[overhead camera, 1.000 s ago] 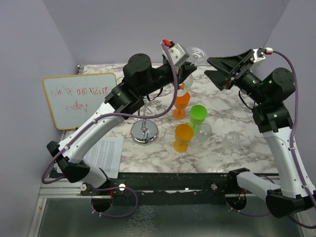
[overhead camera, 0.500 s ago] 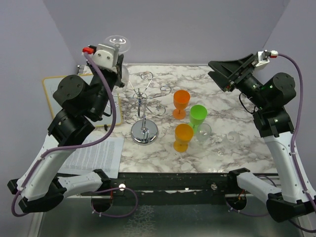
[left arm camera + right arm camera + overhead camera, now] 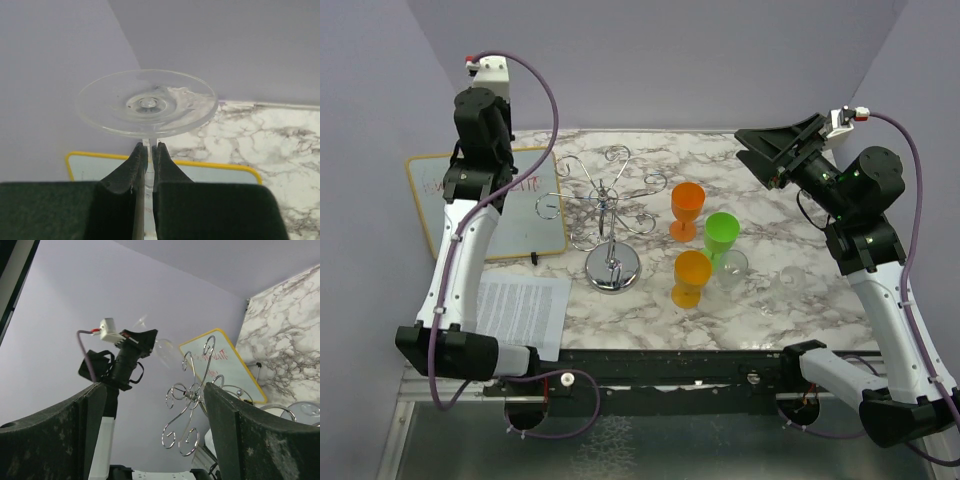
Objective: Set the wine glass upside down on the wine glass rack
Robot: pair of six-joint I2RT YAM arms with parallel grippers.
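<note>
At far left, the left end effector (image 3: 150,146) is clenched on the stem of the wine glass (image 3: 147,102), held foot-up above the whiteboard (image 3: 425,212), well apart from the rack (image 3: 613,215). This looks like the carrying step. Next, swing right and slide the stem into a loop. The right end effector (image 3: 760,157) hangs released and empty.

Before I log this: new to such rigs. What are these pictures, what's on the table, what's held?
Two robot arms stand at the near edge of a marble table. One picture looks down from above and behind; the other two come from wrist cameras. On the table: the chrome wine glass rack, two orange cups, a green cup, clear glasses; a whiteboard and printed sheet at left. The left gripper is shut on the stem of the wine glass, held in the air. The right gripper is open, empty.
</note>
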